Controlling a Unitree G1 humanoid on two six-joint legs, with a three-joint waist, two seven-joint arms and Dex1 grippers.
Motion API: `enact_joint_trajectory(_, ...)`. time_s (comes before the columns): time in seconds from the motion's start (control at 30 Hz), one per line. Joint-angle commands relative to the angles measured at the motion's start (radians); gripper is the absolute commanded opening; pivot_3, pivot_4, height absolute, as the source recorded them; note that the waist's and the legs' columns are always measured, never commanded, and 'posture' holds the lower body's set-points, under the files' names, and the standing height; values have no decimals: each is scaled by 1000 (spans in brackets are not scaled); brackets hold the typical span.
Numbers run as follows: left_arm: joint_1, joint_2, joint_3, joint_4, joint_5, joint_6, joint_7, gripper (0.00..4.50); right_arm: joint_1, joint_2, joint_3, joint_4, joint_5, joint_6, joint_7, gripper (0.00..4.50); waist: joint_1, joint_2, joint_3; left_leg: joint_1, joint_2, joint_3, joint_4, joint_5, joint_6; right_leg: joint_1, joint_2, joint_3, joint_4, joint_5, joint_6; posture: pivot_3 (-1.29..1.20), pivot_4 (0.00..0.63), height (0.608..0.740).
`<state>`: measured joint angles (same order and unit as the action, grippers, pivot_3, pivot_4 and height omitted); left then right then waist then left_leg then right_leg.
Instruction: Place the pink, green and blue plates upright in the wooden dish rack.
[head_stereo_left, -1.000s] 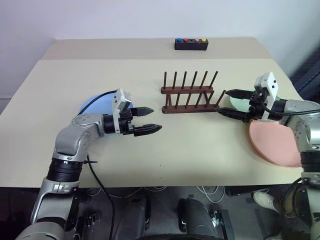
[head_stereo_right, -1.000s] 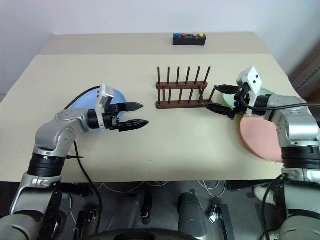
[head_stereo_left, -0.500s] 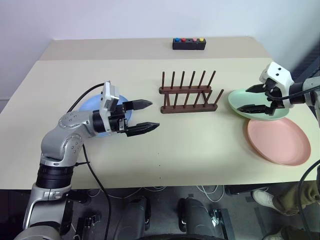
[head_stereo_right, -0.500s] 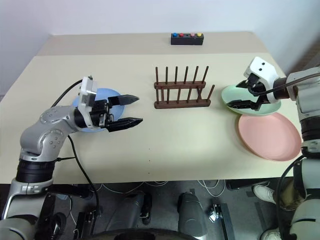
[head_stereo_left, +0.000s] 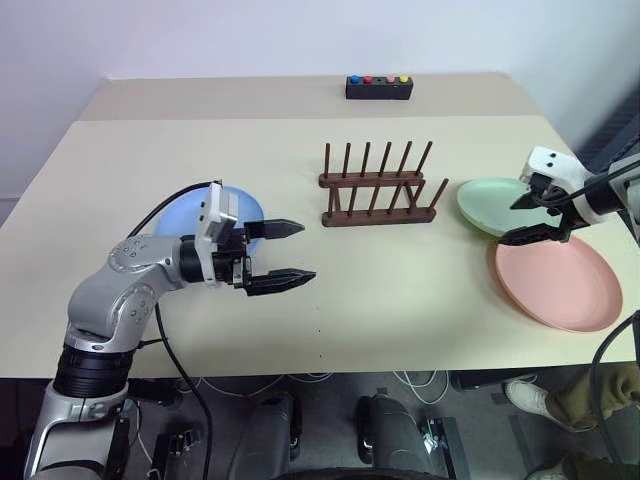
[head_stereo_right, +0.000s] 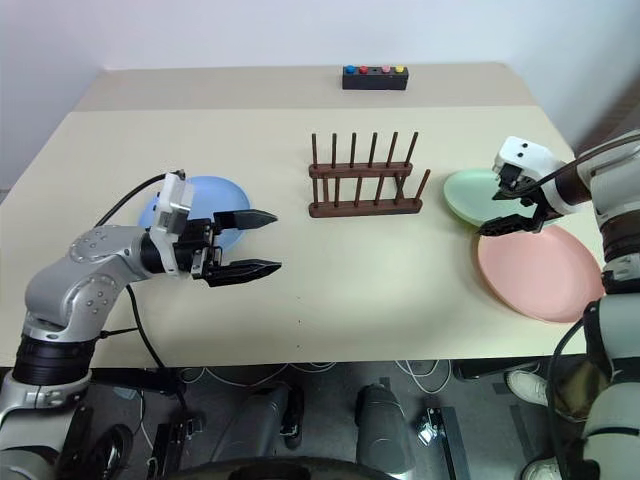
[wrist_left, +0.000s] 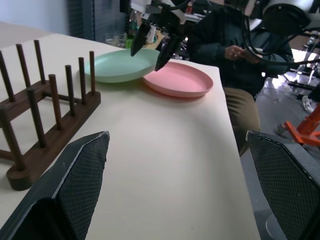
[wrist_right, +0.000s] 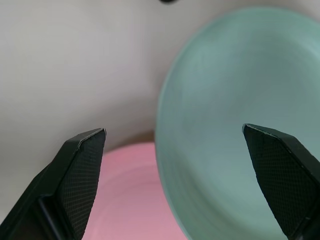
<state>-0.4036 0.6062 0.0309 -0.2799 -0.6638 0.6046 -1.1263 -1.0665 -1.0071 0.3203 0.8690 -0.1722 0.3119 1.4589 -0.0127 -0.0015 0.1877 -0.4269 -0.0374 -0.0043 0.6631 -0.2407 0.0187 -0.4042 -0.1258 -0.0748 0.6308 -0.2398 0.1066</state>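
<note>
The wooden dish rack (head_stereo_left: 378, 190) stands mid-table with no plate in it. The blue plate (head_stereo_left: 190, 212) lies flat at the left, partly hidden behind my left gripper (head_stereo_left: 303, 251), which is open, level and pointing towards the rack, with nothing in it. At the right the green plate (head_stereo_left: 490, 203) lies flat, its near edge overlapping the pink plate (head_stereo_left: 557, 283). My right gripper (head_stereo_left: 510, 223) hovers open over the seam between those two plates, tilted down. In the right wrist view its fingers (wrist_right: 80, 170) straddle the green plate's rim (wrist_right: 165, 120), above it.
A small black box with coloured buttons (head_stereo_left: 379, 88) sits at the table's far edge. The pink plate lies close to the table's right front edge. A seated person (wrist_left: 225, 47) shows beyond the table's right side in the left wrist view.
My right gripper swung right, from the rack's end to above the green and pink plates, and tipped downward. My left gripper drew back a little towards me. Both stayed open.
</note>
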Motion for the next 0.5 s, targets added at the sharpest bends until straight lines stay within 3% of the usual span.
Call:
enact_joint_trajectory(0.03,-1,3,5,-32,-19,-8,7,4500,-37,-2,1,46,-33,-48,11,4482,0,0,0,0,0,0,0,0,0,0,0,0,0,0,0,0,150,735)
enact_joint_trajectory(0.17,2,1,3,-32,-20,-7,17,4500,-40,6,-15,74,-35,-84,10,4482,0,0,0,0,0,0,0,0,0,0,0,0,0,0,0,0,150,735)
enact_joint_trajectory(0.27,7,4,11,-39,-32,-2,22,4500,-44,-18,-69,44,26,-44,94,4482,0,0,0,0,0,0,0,0,0,0,0,1,0,0,0,0,150,735)
enact_joint_trajectory(0.4,7,6,25,-37,-55,4,25,4500,-3,-131,-68,-87,226,112,156,4482,3,2,1,0,0,0,0,0,0,0,1,1,0,0,0,0,150,735)
enact_joint_trajectory(0.5,6,6,19,-30,-57,-2,23,4500,138,-257,-34,-259,376,235,156,4482,19,2,1,0,0,0,0,-1,0,0,0,1,-1,0,0,0,150,735)
